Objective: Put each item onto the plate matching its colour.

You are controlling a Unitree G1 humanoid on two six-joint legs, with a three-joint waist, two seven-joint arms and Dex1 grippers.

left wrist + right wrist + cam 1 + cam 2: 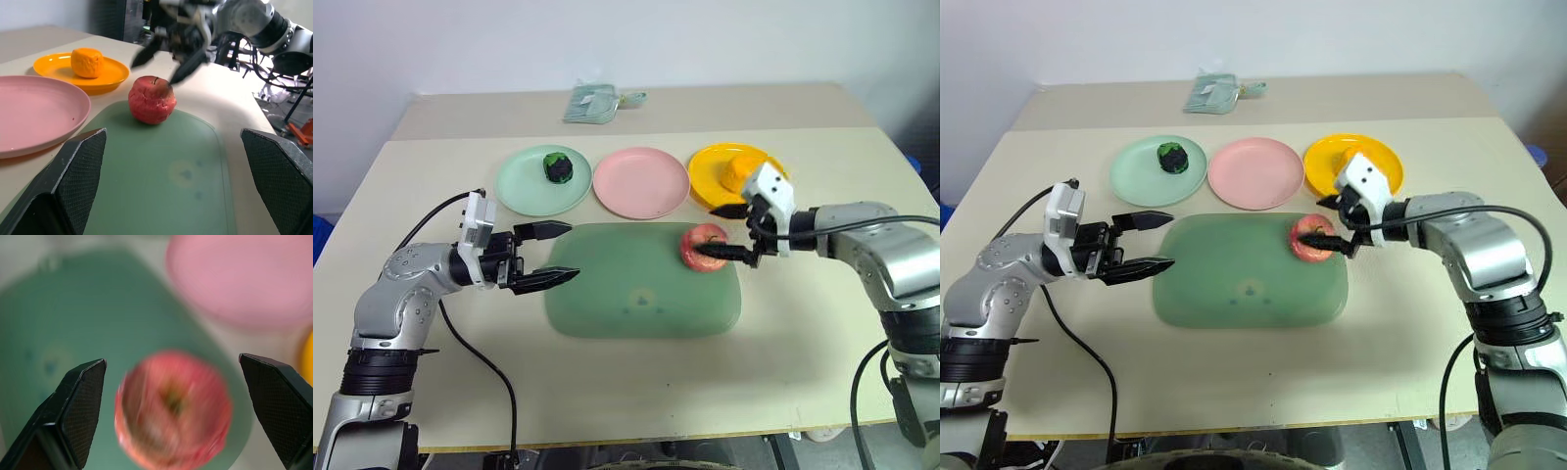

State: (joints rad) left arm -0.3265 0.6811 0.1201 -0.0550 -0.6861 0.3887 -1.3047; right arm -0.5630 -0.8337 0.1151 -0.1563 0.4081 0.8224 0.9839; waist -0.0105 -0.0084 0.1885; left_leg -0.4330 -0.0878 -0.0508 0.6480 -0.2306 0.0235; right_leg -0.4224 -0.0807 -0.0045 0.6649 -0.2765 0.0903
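The red-pink apple lies on the right end of the translucent green board. My right gripper is open just above and beside it, one finger crossing its front; in the right wrist view the apple shows between the two spread fingers. My left gripper is open at the board's left edge, pointing across it at the apple. Behind the board, the mint green plate holds the dark green ball. The pink plate is bare. The yellow plate holds the yellow-orange fruit.
A pale green dustpan lies at the back of the table, behind the plates. The three plates stand in a row close to the board's far edge. Black cables hang from both arms.
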